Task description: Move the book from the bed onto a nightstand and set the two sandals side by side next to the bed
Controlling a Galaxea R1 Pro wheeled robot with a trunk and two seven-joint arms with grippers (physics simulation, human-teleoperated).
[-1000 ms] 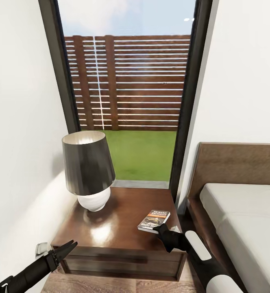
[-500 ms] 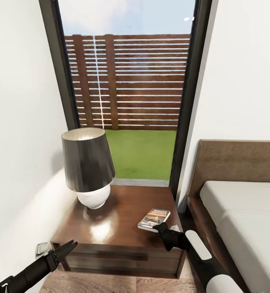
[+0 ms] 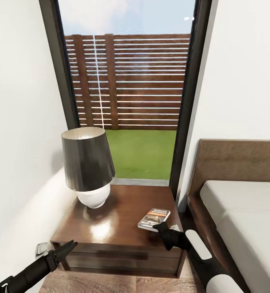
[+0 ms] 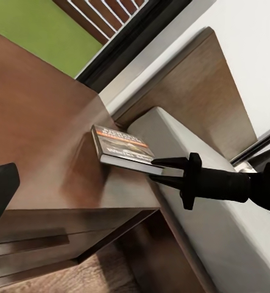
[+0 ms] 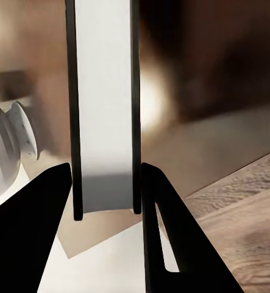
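The book [image 3: 153,218], a thin paperback with a dark cover and an orange band, is held flat just above the right front part of the glossy brown nightstand [image 3: 118,205]. My right gripper [image 3: 157,228] is at the book's near edge. In the right wrist view its fingertips [image 5: 64,183] press on both covers of the book [image 5: 104,110], so it is shut on it. The left wrist view shows the book [image 4: 122,146] above the nightstand [image 4: 37,122] with the right gripper [image 4: 162,171] at its corner. My left gripper [image 3: 68,248] hangs open before the nightstand's left front corner. The sandals are out of view.
A lamp [image 3: 88,167] with a dark shade and white base stands on the nightstand's left rear part. The bed [image 3: 240,211] with its brown headboard lies close to the right. A white wall is at the left, and a tall window behind. A small white object [image 3: 41,247] sits low by the left wall.
The head view has shifted very slightly. The book stays where it was above the nightstand, and both grippers have barely moved.
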